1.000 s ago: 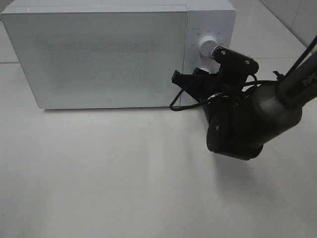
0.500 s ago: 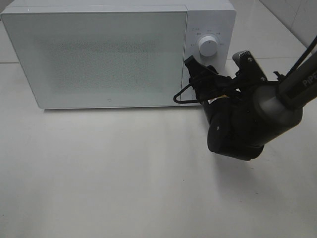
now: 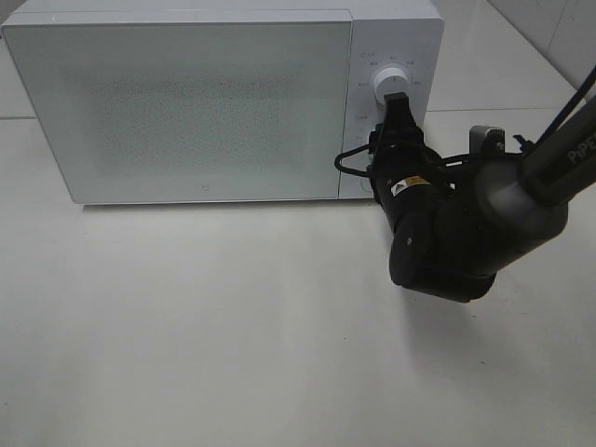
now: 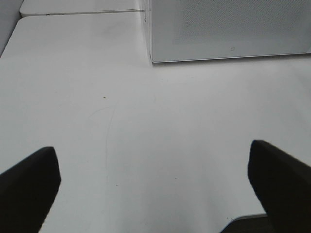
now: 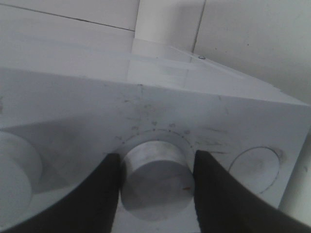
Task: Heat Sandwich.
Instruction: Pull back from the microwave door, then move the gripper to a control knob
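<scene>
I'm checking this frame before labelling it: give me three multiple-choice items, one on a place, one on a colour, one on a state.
1. Where is the right gripper?
A. around a knob on the microwave panel
B. resting on its roof
C. far off to its left

2. What colour is the microwave?
A. black
B. white
C. red

3. How is the left gripper?
A. open, holding nothing
B. shut on a plate
C. shut on a cup

Answers: A, its fingers flank the knob in the right wrist view; B, the casing is white; A, its fingers stand wide apart over the table.
</scene>
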{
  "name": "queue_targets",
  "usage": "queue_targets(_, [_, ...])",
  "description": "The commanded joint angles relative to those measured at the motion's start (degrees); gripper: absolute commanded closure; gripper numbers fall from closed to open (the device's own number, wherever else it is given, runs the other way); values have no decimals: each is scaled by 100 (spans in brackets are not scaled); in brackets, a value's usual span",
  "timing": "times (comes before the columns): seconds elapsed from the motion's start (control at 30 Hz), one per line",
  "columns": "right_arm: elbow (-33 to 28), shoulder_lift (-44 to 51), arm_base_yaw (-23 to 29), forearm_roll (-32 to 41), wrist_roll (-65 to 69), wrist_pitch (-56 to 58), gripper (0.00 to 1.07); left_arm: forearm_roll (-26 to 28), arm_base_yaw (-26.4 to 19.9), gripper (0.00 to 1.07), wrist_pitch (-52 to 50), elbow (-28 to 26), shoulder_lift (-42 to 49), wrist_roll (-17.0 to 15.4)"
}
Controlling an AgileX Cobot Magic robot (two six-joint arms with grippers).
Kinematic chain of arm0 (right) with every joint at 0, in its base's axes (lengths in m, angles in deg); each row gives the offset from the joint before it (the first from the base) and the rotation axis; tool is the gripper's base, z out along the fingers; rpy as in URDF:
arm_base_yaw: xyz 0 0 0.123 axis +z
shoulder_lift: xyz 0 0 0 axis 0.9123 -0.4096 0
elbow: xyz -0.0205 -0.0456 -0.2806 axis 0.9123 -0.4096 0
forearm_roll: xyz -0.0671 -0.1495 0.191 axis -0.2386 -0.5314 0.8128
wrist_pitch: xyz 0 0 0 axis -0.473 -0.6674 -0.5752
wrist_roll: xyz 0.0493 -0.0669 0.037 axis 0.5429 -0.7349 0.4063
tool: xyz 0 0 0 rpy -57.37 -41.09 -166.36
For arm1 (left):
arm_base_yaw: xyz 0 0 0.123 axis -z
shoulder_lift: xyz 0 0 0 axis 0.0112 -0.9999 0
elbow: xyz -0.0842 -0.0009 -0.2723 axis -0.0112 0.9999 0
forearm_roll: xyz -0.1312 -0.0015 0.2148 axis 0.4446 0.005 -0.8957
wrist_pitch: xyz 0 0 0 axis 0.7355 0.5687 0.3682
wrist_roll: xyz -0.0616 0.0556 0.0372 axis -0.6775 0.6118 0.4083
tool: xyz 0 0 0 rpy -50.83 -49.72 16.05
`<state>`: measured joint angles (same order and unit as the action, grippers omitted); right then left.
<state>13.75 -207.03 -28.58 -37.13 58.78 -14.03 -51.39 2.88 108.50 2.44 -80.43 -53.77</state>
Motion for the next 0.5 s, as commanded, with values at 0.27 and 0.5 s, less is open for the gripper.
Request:
queue_targets(0.27, [63, 63, 11, -223, 1707, -831, 106, 6, -17, 9, -69, 17, 132, 0])
queue_targets(0.5, [63, 63, 11, -264, 1908, -831, 106, 6, -17, 9, -69, 17, 132, 0])
